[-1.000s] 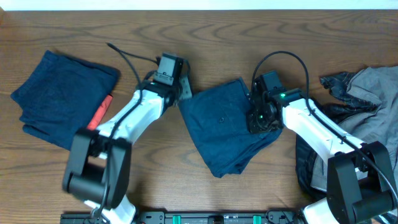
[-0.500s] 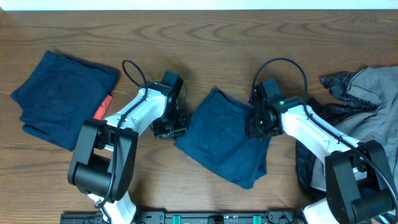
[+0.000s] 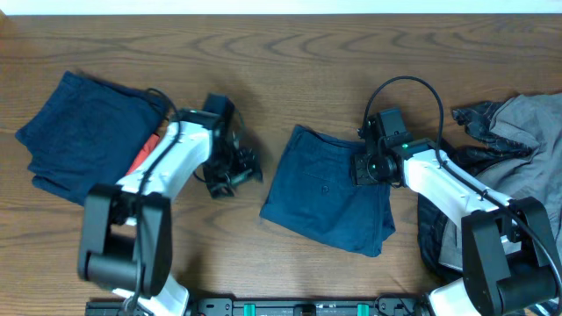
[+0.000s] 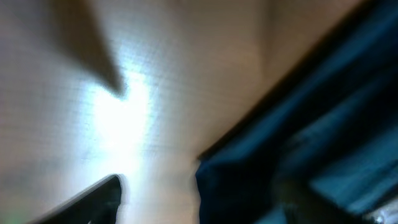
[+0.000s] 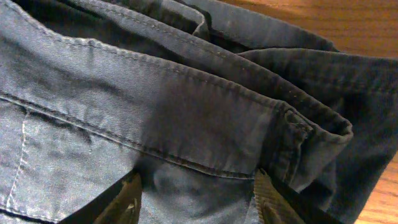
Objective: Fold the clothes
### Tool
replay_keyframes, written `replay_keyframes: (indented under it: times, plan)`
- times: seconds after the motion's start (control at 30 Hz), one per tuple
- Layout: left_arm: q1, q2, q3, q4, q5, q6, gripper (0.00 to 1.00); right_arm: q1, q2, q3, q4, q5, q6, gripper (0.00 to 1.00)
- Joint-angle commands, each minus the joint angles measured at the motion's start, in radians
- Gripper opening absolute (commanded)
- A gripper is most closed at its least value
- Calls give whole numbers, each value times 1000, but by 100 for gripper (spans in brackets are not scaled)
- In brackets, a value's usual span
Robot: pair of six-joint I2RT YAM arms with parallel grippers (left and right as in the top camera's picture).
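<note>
Dark navy shorts [image 3: 329, 197] lie folded flat at the table's middle, with the back pocket and its button facing up. My right gripper [image 3: 367, 167] is open at their upper right corner. In the right wrist view its fingers [image 5: 199, 202] straddle the cloth just below the waistband [image 5: 186, 106]. My left gripper [image 3: 235, 173] is just left of the shorts, apart from them, and looks open. The left wrist view is blurred: one dark finger at the lower left of the gripper [image 4: 199, 208] and dark blue cloth [image 4: 311, 155] at the right.
A folded navy stack [image 3: 83, 136] lies at the far left with an orange-red piece [image 3: 145, 160] at its right edge, beside my left arm. Grey shorts [image 3: 527, 123] and a shiny black piece [image 3: 479, 118] are heaped at the right edge.
The navy shorts turned, and now lie flatter and squarer. My left gripper left their upper left corner and moved toward the near edge. My right gripper stayed at the upper right corner.
</note>
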Motion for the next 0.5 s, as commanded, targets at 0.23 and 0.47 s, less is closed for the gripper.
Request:
replay_keyframes:
  times: [0.23,0.47]
  plan:
    - [-23,-19,32,227,240,304,98,-9,7,-17,-22,40,-13,60]
    - [-25,60,32,280,241,311,98,-9,7,-17,-34,40,-14,60]
